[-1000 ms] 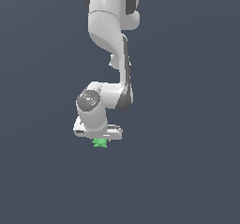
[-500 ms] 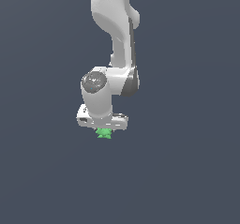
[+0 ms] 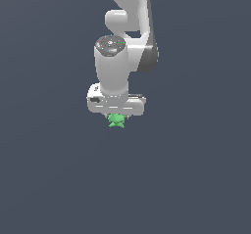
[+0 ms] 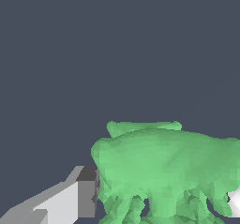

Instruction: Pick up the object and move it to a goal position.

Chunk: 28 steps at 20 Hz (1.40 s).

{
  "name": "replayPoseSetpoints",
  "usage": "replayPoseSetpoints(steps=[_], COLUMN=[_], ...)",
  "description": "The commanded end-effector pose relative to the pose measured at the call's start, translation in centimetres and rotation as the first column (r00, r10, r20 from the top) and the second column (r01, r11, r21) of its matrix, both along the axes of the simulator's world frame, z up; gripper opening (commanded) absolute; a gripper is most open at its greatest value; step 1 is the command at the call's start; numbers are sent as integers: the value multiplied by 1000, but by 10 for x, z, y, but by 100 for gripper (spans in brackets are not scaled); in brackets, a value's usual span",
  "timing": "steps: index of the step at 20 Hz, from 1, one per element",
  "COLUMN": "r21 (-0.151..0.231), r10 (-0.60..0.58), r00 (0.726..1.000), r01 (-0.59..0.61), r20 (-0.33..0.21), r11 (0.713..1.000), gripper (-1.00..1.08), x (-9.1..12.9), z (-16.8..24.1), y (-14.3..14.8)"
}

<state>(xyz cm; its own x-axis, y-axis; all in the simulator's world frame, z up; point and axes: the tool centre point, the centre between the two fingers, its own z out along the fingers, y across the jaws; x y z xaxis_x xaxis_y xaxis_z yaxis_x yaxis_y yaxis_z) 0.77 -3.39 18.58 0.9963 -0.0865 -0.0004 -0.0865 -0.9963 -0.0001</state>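
The gripper [image 3: 116, 116] is clamped on the green toy [image 3: 116, 121], which sticks out just under the white hand. In the wrist view the green toy [image 4: 164, 171] fills much of the picture, and one grey and white finger [image 4: 77, 197] presses against its side, while a bit of the other finger shows on the far side of it. So the toy looks squeezed between the two fingers. Above the gripper the white arm [image 3: 117, 66] goes straight up and bends out of the picture at the top. All around there is only a flat dark grey background, and I cannot see a table or floor, so there are no edges or corners to place the toy by. It just hangs in the grip. I think the picking up part is done, and the carrying part is going on. No goal mark shows in either picture. The next move calls for a firm hold while the arm takes the toy to its goal spot.
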Motion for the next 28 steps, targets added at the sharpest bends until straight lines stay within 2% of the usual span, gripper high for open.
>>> replayPoseSetpoints(steps=[1, 10, 17, 22, 28], r21=[-1, -1, -2, -1, 0], r10=[0, 0, 0, 0, 0], r00=[1000, 1000, 1000, 1000, 1000], r01=[0, 0, 0, 0, 0], r20=[0, 0, 0, 0, 0], r11=[1000, 1000, 1000, 1000, 1000], gripper=[-100, -100, -100, -100, -100], x=[-11, -49, -71, -79, -81], z=[23, 112, 165, 189, 197], y=[10, 47, 70, 80, 84])
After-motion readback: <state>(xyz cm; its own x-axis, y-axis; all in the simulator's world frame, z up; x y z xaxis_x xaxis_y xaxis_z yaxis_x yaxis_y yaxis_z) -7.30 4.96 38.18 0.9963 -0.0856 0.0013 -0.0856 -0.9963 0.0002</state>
